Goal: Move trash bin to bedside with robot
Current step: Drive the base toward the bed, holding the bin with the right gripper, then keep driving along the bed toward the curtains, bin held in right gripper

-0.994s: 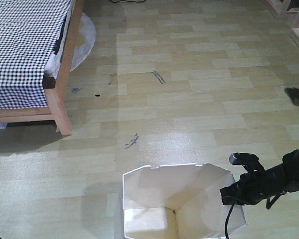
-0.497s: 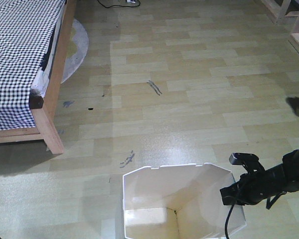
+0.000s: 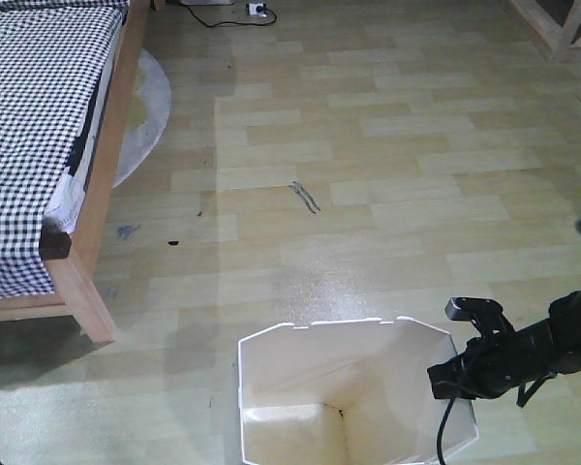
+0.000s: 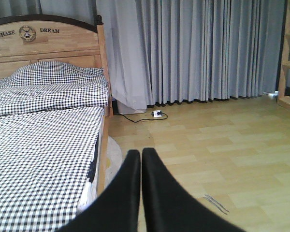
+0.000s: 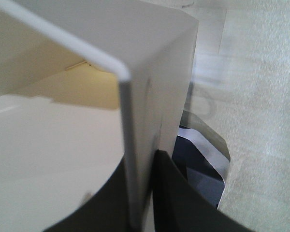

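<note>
The white trash bin stands on the floor at the bottom middle of the front view, its angular rim open upward. My right gripper is shut on the bin's right wall at the rim. In the right wrist view the thin white wall runs between my two black fingers. The bed with checked bedding and a light wooden frame lies at the upper left, its post left of the bin. My left gripper is shut and empty, pointing along the bedside.
A round pale mat lies beside the bed. A power strip with a black cable lies at the far wall under grey curtains. Wooden furniture legs stand at the upper right. Dark scuff marks spot the wood floor.
The floor and bed have slid down and left in the front view: the base has moved forward with the bin held in the same place by my right gripper.
</note>
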{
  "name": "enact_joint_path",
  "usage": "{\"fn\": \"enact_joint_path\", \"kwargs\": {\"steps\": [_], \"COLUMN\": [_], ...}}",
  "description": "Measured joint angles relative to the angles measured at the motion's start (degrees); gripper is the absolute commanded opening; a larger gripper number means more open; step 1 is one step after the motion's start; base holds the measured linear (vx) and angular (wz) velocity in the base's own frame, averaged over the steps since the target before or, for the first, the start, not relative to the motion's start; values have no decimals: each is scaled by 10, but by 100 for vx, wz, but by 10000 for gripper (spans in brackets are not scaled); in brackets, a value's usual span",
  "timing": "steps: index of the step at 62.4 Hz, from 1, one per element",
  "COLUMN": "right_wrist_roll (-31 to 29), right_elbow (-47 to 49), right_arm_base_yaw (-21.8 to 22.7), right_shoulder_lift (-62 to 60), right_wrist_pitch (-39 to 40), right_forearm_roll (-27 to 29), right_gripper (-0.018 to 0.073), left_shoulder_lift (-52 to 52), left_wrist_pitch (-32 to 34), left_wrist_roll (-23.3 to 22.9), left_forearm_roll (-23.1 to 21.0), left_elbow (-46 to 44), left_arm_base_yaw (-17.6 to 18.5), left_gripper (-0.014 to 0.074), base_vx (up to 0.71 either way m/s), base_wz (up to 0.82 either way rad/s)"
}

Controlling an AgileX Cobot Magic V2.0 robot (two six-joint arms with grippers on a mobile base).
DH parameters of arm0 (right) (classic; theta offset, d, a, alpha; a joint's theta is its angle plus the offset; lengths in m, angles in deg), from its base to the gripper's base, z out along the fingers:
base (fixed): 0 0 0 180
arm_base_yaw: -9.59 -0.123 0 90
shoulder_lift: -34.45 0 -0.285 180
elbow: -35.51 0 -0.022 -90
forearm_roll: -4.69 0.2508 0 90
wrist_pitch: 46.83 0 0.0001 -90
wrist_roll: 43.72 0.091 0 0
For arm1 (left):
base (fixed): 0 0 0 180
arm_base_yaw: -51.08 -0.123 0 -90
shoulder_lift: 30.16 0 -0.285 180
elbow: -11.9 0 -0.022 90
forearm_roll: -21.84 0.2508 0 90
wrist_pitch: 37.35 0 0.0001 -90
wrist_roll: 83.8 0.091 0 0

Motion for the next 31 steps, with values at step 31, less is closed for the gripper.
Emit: {"fn": "enact_joint_path", "kwargs": {"steps": [31], "right_wrist_roll": [0], "right_elbow": [0], "right_arm_base_yaw": [0], "right_shoulder_lift": [0], "right_wrist_pitch": [-4], "right_forearm_roll": [0], "right_gripper": [-5], "left_shoulder_lift": [0], "left_wrist_pitch": [0], "left_wrist_roll": [0], "left_forearm_roll": [0], "left_elbow": [0], "left_arm_base_yaw": [0], "left_gripper": [-6], "base_vx": [32], "base_wz": [-4]}}
